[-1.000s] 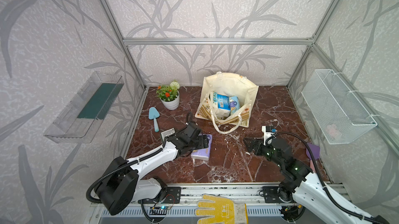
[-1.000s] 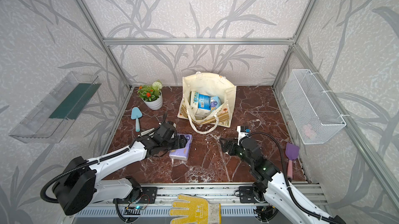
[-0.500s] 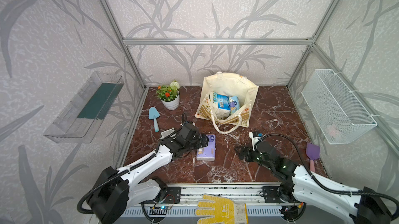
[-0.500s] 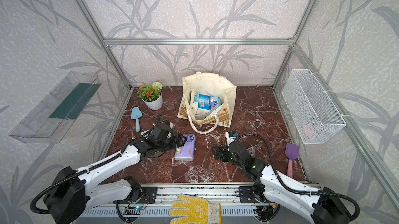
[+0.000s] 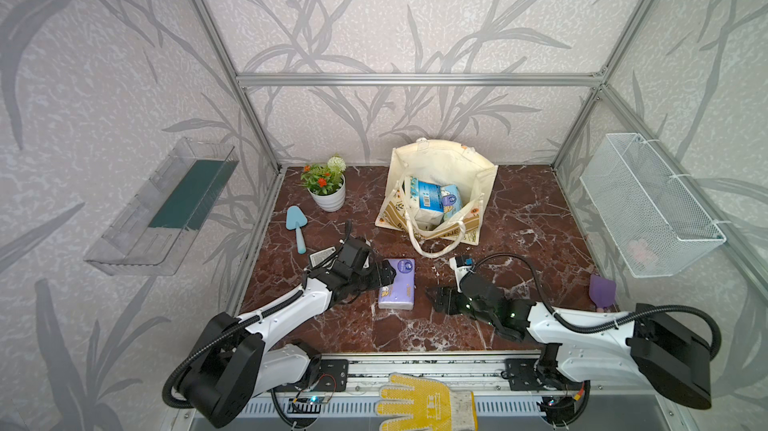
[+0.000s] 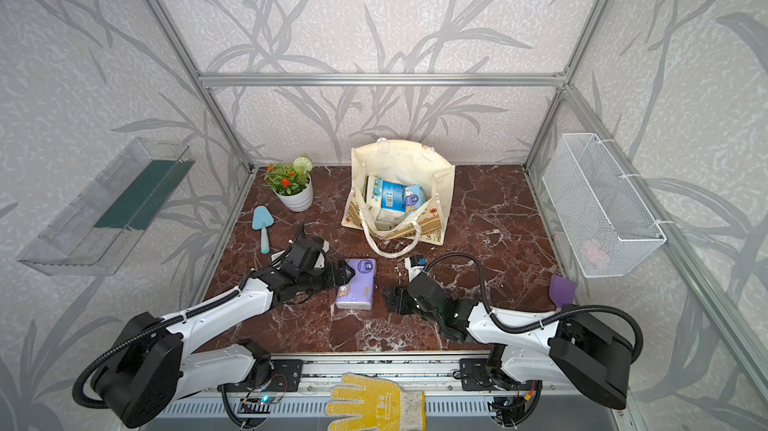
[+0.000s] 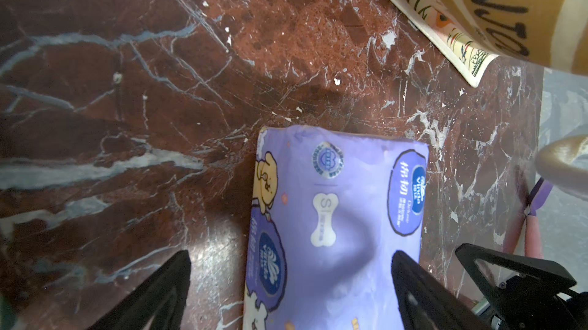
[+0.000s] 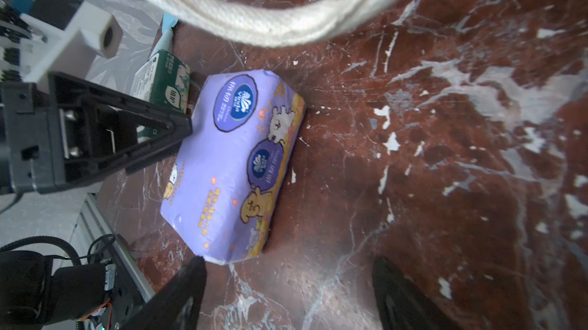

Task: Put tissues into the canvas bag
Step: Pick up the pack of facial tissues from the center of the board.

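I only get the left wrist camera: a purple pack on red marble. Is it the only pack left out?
Observer: No. A dark green pack sits close beside the lilac pack, partly hidden by the jaws of the left arm.
Operator: Anything inside the bag?
Observer: Yes, the canvas bag is open with packs inside, a blue one on top.
Operator: Where's the other arm?
Observer: The right arm faces the lilac pack from the other side, jaws open, empty.

Potted plant [image 5: 326,187] beside blue trowel [image 5: 296,225]; purple shovel [image 5: 601,289] near wire basket [image 5: 648,208]
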